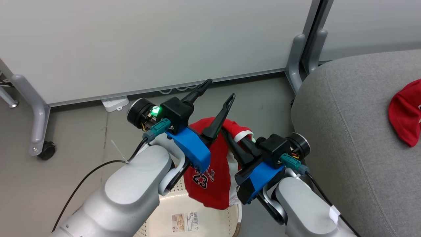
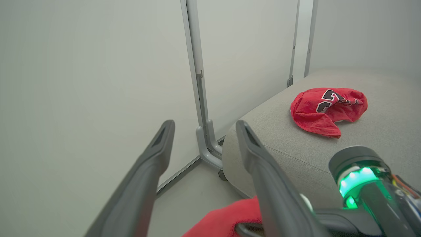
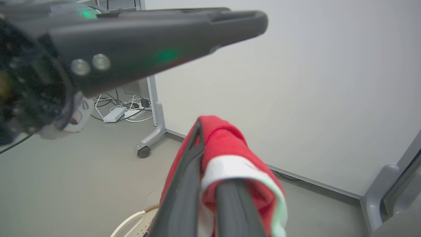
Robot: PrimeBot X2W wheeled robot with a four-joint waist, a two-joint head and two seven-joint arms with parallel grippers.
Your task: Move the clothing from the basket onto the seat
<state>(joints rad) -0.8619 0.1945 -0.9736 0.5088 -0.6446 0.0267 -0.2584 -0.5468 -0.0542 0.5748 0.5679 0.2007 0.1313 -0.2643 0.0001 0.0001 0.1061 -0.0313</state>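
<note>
Forearms: smooth pale grey robot forearms low in the head view, each with a blue plastic wrist bracket
Right gripper: right gripper clenched on a red basketball jersey with white trim, with cloth folded over one finger
Left gripper: left gripper released, fingers spread and holding nothing, a green light lit at its wrist
Jersey writing: "23" in black edged with white, beneath letters ending "LLS"
Jersey place: hangs from the right gripper, lower hem over the opening of the cream-white perforated plastic laundry basket
Basket label: white barcode sticker inside the basket, print too small to read
Seat: large grey fabric sofa seat just right of the basket
Second garment: crumpled second red garment lying on the seat, back from its rounded corner, with part of a large black-and-white numeral showing
Background: white partition panels on grey castor feet; white power strip on the floor at a panel's foot
</note>
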